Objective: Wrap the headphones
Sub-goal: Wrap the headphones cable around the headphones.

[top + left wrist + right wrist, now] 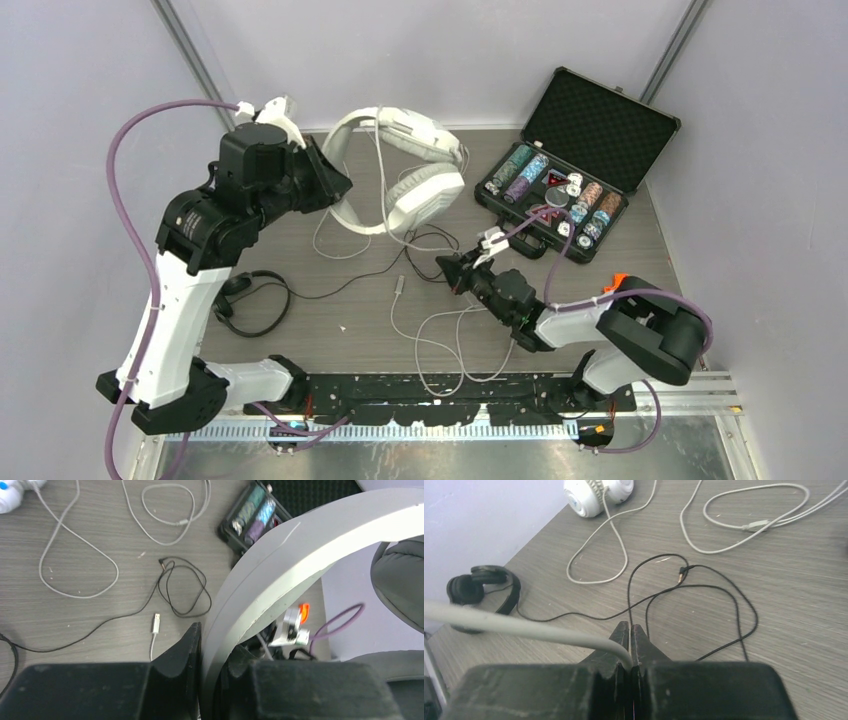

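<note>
Far left on the desk [345, 335], the black headset [250, 300] is found lying flat, close beside the left arm. Its thin black cable [430, 240] is trailed rightward across the boards and ends in loose loops near the middle, with the jack plug exposed (clearest in the right wrist view).

The left tool [335, 185] is seen clenched on the headband [300, 550] of the white headphones [415, 185]. In the left wrist view the band is pinched between both fingers. The padded cups are held high above the desk, just right of that tool. One white headset is held there.

White cables [440, 340] are spread in slack loops over the centre and near edge, unwrapped, and a plug [156, 622] is noted lying beside the black loops.

The right tool [447, 266] is held low at centre right, its fingers closed on a white cable [524, 627] that runs off to the left.

At the far right, an open black case [600, 120] holding coloured chips [545, 180] is recorded.
</note>
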Tool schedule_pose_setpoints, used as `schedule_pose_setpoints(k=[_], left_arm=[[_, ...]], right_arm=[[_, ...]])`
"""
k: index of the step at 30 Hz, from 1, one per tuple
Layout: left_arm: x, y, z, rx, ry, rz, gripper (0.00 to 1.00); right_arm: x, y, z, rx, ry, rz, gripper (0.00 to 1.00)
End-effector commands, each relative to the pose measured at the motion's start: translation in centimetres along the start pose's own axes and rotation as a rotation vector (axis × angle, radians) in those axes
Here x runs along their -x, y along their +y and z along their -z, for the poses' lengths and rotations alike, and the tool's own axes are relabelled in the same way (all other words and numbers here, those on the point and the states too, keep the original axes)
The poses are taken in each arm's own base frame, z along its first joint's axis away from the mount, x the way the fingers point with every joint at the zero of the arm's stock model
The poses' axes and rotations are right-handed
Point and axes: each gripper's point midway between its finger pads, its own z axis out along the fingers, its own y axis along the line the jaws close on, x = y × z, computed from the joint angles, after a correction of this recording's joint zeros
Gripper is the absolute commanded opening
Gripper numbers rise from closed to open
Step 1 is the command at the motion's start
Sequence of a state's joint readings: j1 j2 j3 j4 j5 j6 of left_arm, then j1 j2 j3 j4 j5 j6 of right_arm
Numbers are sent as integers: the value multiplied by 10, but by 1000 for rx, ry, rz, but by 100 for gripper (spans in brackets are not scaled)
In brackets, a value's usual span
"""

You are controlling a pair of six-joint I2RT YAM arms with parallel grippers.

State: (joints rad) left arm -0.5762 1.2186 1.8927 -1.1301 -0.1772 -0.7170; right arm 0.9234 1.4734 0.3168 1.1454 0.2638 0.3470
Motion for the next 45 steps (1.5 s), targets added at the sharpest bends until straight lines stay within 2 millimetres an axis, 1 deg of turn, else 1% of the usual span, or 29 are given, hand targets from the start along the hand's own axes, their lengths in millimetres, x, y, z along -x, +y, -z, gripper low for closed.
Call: schedule_pose_setpoints(k=[1,6,9,10,11,12,13,15,17,20,23,25,28,31,33,36,37,43,45], left_arm=[[-11,-30,23,-218,58,-83,0],[-41,-32,24,-287,188,-159,0],[-62,-38,28,-376,269,-197,0],[-69,-39,29,-413,290,-228,0],[-75,-39,30,-439,304,-258,0],[-80,-39,30,-458,319,-283,0],[-84,-39,30,-479,332,-311,0],[-92,-41,30,-530,363,-353,0],[-104,-49,32,-619,411,-375,0],[-119,-59,37,-753,474,-388,0],[-124,-68,42,-833,492,-362,0],[-122,-73,44,-856,483,-337,0],[-116,-80,46,-864,462,-291,0],[-116,-86,53,-917,469,-287,0],[-123,-75,50,-878,479,-334,0],[-132,-49,39,-779,488,-453,0],[-136,-41,35,-761,500,-504,0],[-148,4,23,-687,495,-850,0],[-153,15,16,-685,474,-955,0]], right_arm=[[36,-6,-3,-23,-68,-36,0],[56,-17,-5,-61,-44,-29,0],[69,-14,-3,-49,-18,-34,0],[79,-11,-3,-51,-17,-43,0],[78,-14,-1,-70,16,-49,0],[87,-13,0,-86,31,-63,0],[90,-13,3,-104,57,-76,0],[99,-4,10,-81,98,-93,0],[102,9,16,-31,136,-107,0],[108,21,26,6,182,-135,0],[116,30,33,39,187,-143,0],[118,31,34,45,181,-137,0],[114,29,30,38,182,-134,0],[112,29,26,33,189,-150,0],[116,31,26,36,186,-161,0],[127,35,30,32,194,-164,0],[125,35,34,28,223,-165,0],[130,66,56,134,342,-230,0],[130,77,62,179,378,-270,0]])
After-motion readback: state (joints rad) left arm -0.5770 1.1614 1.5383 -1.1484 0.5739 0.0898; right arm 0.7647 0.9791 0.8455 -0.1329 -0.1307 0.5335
